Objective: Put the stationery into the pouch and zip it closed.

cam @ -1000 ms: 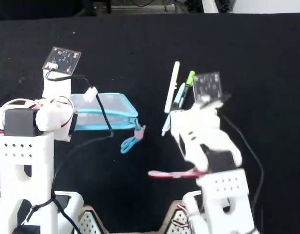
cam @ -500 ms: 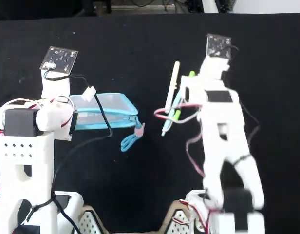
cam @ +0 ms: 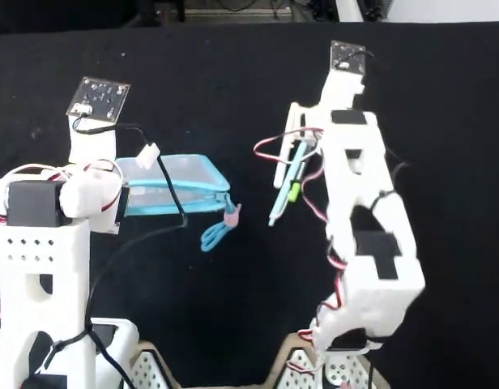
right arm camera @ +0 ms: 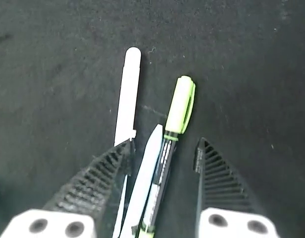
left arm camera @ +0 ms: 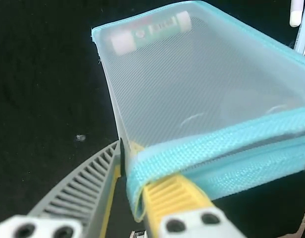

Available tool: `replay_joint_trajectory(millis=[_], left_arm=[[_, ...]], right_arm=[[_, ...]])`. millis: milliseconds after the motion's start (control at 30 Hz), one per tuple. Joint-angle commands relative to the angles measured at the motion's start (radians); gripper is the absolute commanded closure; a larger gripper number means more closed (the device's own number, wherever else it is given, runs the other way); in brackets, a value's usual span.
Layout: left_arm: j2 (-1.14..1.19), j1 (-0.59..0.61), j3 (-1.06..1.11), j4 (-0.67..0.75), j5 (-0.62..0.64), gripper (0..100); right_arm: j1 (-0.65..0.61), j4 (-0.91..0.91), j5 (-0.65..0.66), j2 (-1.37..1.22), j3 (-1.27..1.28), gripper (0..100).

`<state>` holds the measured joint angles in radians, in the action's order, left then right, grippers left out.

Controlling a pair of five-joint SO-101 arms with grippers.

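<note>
The pouch [left arm camera: 192,99] is lying on the black cloth-covered table [cam: 444,121] in front of the left arm. Its walls are fine translucent mesh, edged with a woven teal zipper band. The left gripper [left arm camera: 125,148] is clamping the pouch's corner, with a ribbed grey finger [left arm camera: 88,183] on one side and a yellow-faced finger [left arm camera: 167,198] on the other. A short cylindrical stick [left arm camera: 147,32] with a white cap is lying inside against the far wall. In the high view the pouch's long axis is running across the table, and a teal loop with a pink tab [cam: 221,227] is trailing from the end nearest the pens.

Three slim pieces are lying side by side, well apart from the pouch: a smooth white pen [right arm camera: 127,94], a pale blue-white pen [right arm camera: 145,183] and a marker with a lime-green cap [right arm camera: 179,104]. Their long axes are running away from the arm bases, with the cap pointing to the far side. The right gripper [right arm camera: 163,145] is hanging over them with its ribbed fingers spread wide, straddling the two inner ones and gripping nothing. Bare cloth is lying open all around the pens.
</note>
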<state>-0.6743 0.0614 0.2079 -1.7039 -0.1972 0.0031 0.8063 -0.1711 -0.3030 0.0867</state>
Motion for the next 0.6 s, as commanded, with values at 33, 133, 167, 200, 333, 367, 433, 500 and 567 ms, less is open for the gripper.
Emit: replay_joint_trajectory(millis=[33,133,167,200,333,367,433,500,567], left_arm=[[-0.014,-0.012,-0.001,0.012,0.008,97],[-0.014,-0.012,-0.001,0.012,0.008,97],[-0.014,-0.012,-0.001,0.012,0.008,97],[-0.014,-0.012,-0.001,0.012,0.008,97],[-0.014,-0.013,-0.001,0.012,0.008,97],[-0.014,-0.013,-0.001,0.012,0.008,97],[-0.014,-0.013,-0.001,0.011,0.008,97],[-0.014,-0.010,-0.001,0.011,0.008,97],[-0.014,-0.008,-0.001,0.011,0.008,97]], right_arm=[[0.043,-0.008,-0.009,-0.099,-0.174,80.8],[0.060,0.066,-0.009,-0.191,-0.278,80.8],[0.061,0.103,-0.009,-0.223,-0.325,80.8],[0.063,0.143,-0.009,-0.255,-0.369,80.8],[0.074,0.298,-0.009,-0.386,-0.561,80.8],[0.075,0.330,-0.009,-0.421,-0.613,80.8],[0.075,0.387,-0.009,-0.487,-0.713,80.8],[0.075,0.446,-0.009,-0.552,-0.816,80.8],[0.075,0.502,-0.009,-0.613,-0.918,80.8]])
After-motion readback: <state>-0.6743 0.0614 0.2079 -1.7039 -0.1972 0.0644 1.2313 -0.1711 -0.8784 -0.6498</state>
